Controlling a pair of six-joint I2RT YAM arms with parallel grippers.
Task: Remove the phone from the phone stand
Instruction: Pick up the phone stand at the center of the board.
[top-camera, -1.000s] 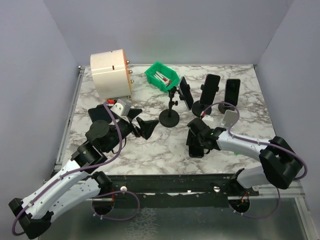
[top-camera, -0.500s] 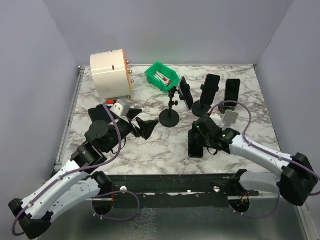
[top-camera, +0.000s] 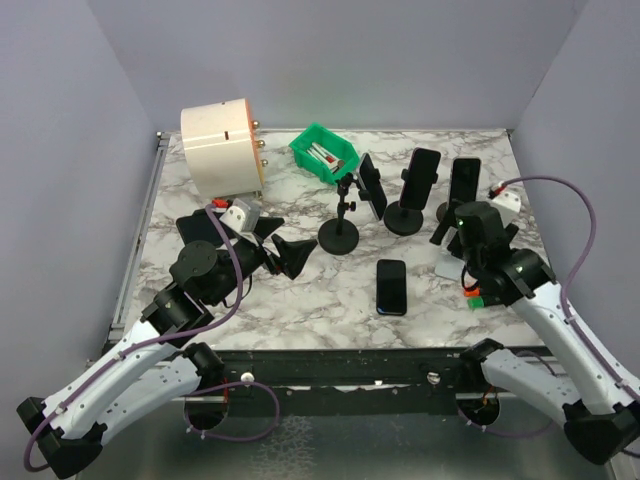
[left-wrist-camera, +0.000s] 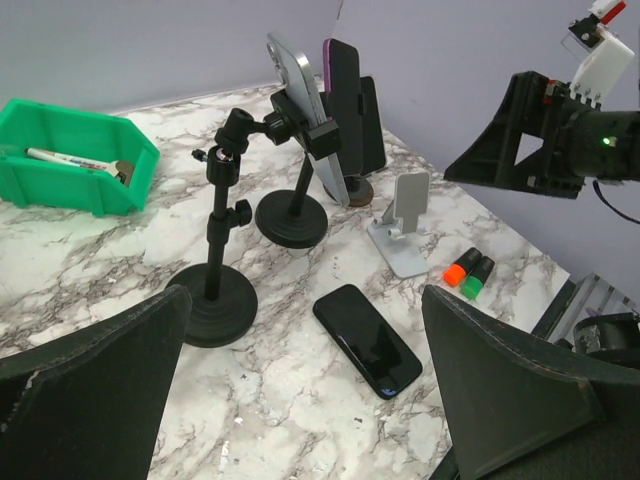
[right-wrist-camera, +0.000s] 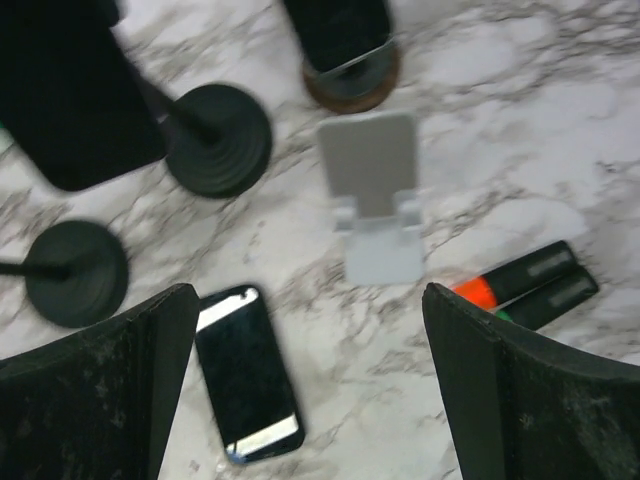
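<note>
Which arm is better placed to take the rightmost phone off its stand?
Right. The right gripper, open, hovers just in front of that phone; the left gripper sits far across the table.

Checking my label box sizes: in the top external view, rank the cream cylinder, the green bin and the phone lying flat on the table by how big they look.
1. Cream cylinder
2. Green bin
3. Flat phone, smallest even though it lies nearer the camera.
</note>
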